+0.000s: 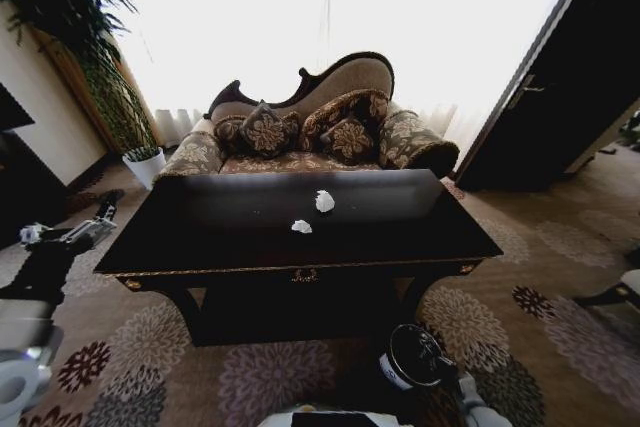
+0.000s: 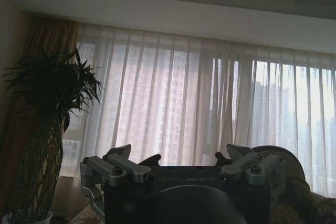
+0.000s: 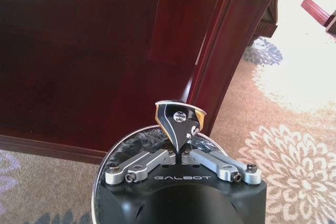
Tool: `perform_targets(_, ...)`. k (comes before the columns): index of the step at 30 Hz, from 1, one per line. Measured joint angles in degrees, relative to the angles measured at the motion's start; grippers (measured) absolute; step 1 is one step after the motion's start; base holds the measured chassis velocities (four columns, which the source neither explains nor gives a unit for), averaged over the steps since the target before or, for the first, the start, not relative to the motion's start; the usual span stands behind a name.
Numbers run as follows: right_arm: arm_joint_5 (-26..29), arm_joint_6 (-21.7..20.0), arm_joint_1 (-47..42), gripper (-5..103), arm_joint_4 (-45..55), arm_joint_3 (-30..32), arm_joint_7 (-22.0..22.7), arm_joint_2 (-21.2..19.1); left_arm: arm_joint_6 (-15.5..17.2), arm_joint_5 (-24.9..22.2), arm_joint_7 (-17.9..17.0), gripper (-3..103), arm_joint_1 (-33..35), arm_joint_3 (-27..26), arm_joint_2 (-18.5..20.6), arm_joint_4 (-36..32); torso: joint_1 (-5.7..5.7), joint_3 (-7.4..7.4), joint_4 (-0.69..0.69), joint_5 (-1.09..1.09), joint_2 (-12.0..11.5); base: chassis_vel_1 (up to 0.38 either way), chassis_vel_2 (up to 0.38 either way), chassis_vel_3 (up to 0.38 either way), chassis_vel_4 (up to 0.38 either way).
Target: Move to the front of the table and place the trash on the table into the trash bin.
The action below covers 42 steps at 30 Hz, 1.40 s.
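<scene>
The near-black table [image 1: 420,232] stands straight ahead with two white paper wads of trash on its top, one [image 1: 324,201] farther back and one [image 1: 301,226] nearer. The round black trash bin [image 1: 402,362] sits on the carpet at the front right of the table. My right gripper [image 1: 434,350] hangs over it. In the right wrist view, the right gripper [image 3: 181,153] is shut on a shiny black-and-silver piece of trash [image 3: 178,119] above the bin's rim [image 3: 111,153]. My left gripper [image 1: 104,209] is held out beside the table's left end; it [image 2: 181,157] stands open and empty.
An ornate sofa [image 1: 300,137] with cushions stands behind the table. A tall potted plant [image 1: 110,87] is at the back left. A dark wooden door [image 1: 560,87] is to the right, and a wood panel [image 3: 105,51] rises close behind the bin. Patterned carpet surrounds the table.
</scene>
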Motion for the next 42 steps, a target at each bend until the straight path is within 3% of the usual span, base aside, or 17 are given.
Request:
perform_targets(7,-1.1,-0.9,3.2,-3,-4.3,-0.7,-0.3,0.0,0.0,0.1,0.0,100,0.3,-0.6,0.1,0.1,0.0,0.0,-0.01,0.01,0.0,0.0,0.0,0.0,0.0)
perform_targets(11,-1.5,-1.2,2.9,2,-4.3,-0.9,-0.5,0.1,0.0,0.1,0.0,100,0.0,-0.4,-0.2,0.2,0.0,0.0,-0.02,0.01,0.0,0.0,0.0,0.0,0.0)
perform_targets(13,-1.7,-1.3,2.8,13,-4.5,-0.9,-0.6,0.2,0.0,0.4,0.1,100,-0.2,0.1,-0.6,0.3,0.0,0.0,-0.02,0.01,0.0,0.0,0.0,0.0,0.0)
perform_targets(14,-1.7,-1.3,2.8,13,-4.5,-0.9,-0.6,0.2,0.0,0.4,0.1,100,-0.3,0.2,-0.6,0.3,0.0,0.0,-0.01,0.01,0.0,0.0,0.0,0.0,0.0)
perform_targets(15,-1.8,-1.3,2.8,24,-4.5,-0.9,-0.6,0.2,0.0,0.5,0.1,100,-0.3,0.3,-0.7,0.3,0.0,0.0,-0.02,0.01,0.0,0.0,0.0,0.0,0.0)
perform_targets(17,-1.8,-1.4,2.7,24,-4.5,-0.9,-0.6,0.2,0.0,0.5,0.1,100,-0.3,0.4,-0.7,0.3,0.0,0.0,-0.02,0.01,0.0,0.0,0.0,0.0,0.0)
perform_targets(23,-1.7,-1.5,2.2,50,-3.8,-0.9,-0.7,0.8,0.0,0.4,0.1,100,-0.3,0.2,-0.4,0.3,0.0,0.0,-0.01,0.02,0.0,0.0,0.0,0.0,0.0)
perform_targets(25,-1.7,-1.5,2.0,50,-3.6,-0.9,-0.7,0.9,0.0,0.4,0.1,100,-0.3,0.2,-0.4,0.3,0.0,0.0,-0.02,0.02,0.0,0.0,0.0,0.0,0.0)
perform_targets(30,-1.1,-1.6,0.0,78,-1.3,-0.5,-0.6,0.9,0.0,0.2,0.1,100,-0.5,0.2,-0.4,0.3,0.0,0.0,-0.01,0.02,0.0,0.0,0.0,0.0,0.0)
perform_targets(32,-0.8,-1.6,-0.6,78,-0.5,-0.4,-0.6,0.8,-0.1,0.2,0.1,100,-0.6,0.3,-0.5,0.3,0.0,0.0,-0.02,0.02,0.0,0.0,0.0,0.0,0.0)
perform_targets(35,0.3,-1.6,-3.0,94,3.0,-0.1,-0.9,0.2,-0.1,0.2,0.1,100,-0.8,0.5,-0.6,0.3,0.0,0.0,-0.01,0.01,0.0,0.0,0.0,0.0,0.0)
perform_targets(37,1.0,-1.5,-4.3,97,5.2,-0.1,-1.0,-0.1,-0.1,0.2,0.1,100,-1.0,0.6,-0.7,0.4,0.0,0.0,-0.02,0.01,0.0,0.0,0.0,0.0,0.0)
perform_targets(42,3.0,-1.4,-9.2,100,13.8,1.3,-1.6,-1.3,-0.2,0.1,0.1,100,-1.7,1.3,-1.0,0.5,0.0,0.0,-0.02,0.01,0.0,0.0,0.0,0.0,0.0)
